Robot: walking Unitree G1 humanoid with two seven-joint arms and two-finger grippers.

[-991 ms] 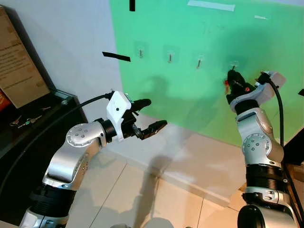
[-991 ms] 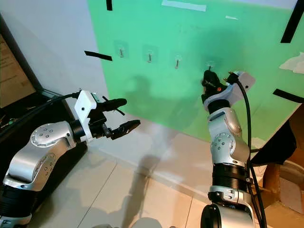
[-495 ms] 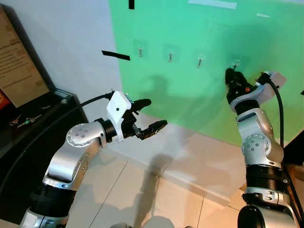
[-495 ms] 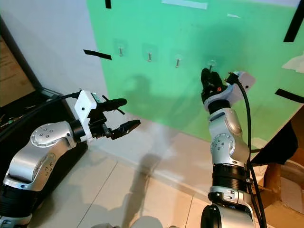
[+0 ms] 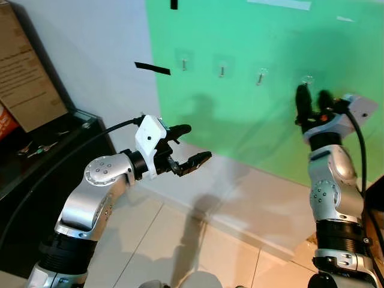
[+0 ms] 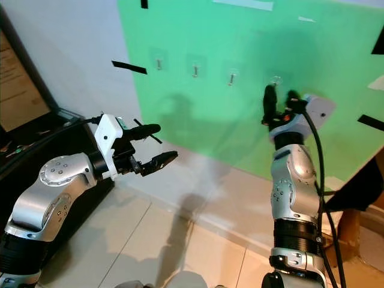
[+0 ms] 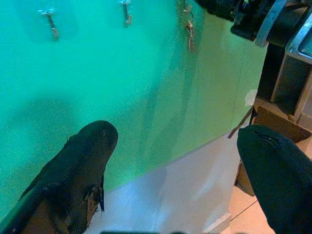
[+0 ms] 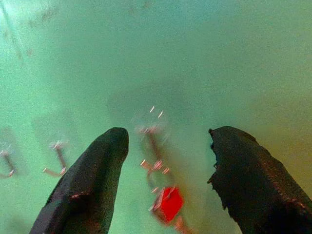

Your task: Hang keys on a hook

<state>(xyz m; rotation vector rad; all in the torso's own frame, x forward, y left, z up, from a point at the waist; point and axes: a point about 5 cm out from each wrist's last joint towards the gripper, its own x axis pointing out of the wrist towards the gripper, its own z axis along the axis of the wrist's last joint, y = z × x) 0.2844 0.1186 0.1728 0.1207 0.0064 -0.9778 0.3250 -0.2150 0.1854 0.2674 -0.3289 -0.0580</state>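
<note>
A row of small hooks sits on the green wall (image 5: 252, 120). The keys (image 8: 169, 204), with a red tag, hang from the far-right hook (image 8: 150, 130), blurred in the right wrist view. My right gripper (image 5: 312, 98) is raised just in front of that hook (image 5: 307, 80). It is open, one finger on each side of the keys and nothing between them. Lower and to the left, away from the wall, my left gripper (image 5: 193, 143) is held out open and empty. The other hooks (image 5: 221, 70) are bare.
A black cabinet (image 5: 54, 156) stands at the left with more keys (image 5: 36, 149) on top and a cardboard sign (image 5: 24, 78) leaning behind it. Black tape strips (image 5: 152, 68) mark the wall. Tiled floor (image 5: 240, 210) lies below.
My right gripper was shut on the red-tagged keys at the far-right hook; it has opened, and the keys hang from the hook. The camera shifted slightly. The left arm stayed still.
</note>
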